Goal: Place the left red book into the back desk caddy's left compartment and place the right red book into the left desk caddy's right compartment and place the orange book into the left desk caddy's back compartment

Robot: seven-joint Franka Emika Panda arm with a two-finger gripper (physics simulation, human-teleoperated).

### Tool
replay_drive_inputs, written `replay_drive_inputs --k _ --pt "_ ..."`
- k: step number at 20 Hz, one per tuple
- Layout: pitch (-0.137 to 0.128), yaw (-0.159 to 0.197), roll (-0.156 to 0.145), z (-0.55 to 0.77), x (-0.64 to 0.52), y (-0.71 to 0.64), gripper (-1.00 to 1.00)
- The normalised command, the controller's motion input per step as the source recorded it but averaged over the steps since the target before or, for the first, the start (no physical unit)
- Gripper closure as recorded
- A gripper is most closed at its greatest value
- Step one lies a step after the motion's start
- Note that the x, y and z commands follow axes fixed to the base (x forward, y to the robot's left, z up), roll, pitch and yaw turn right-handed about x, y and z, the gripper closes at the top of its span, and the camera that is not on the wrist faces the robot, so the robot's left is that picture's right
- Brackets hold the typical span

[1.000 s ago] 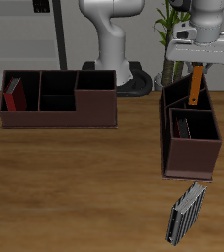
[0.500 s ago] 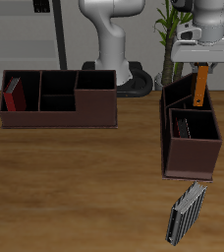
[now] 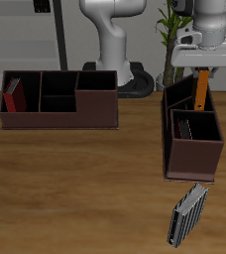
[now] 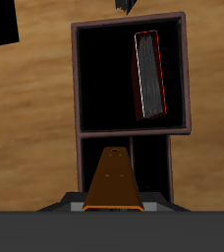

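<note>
Orange book gripped upright in the hand above left desk caddy; no legible writing

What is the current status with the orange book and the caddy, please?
Gripper shut on orange book, held upright over left desk caddy, at its back compartment. Red book already in the neighbouring compartment. Nothing blocking the drop.

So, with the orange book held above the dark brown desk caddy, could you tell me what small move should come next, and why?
Probably a short, straight descent. The gripper holds the orange book upright over the back compartment of the dark brown desk caddy, its lower end near the rim. The wrist view shows that compartment unoccupied beneath it; the red book stands in the neighbouring one.
</note>
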Motion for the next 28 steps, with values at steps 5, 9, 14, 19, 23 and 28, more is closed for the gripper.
replay_drive_inputs --k 5,9,14,19,23,28 --pt "0.043 0.002 0.001 -0.28 0.05 0.02 1.0" --pt "0.045 -0.015 0.017 -0.27 0.07 0.04 1.0" --pt "0.054 -0.027 0.022 -0.23 0.0 0.03 -1.0" --pt "0.04 -0.008 -0.01 -0.24 0.04 0.01 -1.0" --pt "0.012 -0.011 -0.005 -0.06 0.04 0.01 -1.0" --pt "-0.013 -0.018 0.03 0.05 -0.14 -0.05 -1.0"
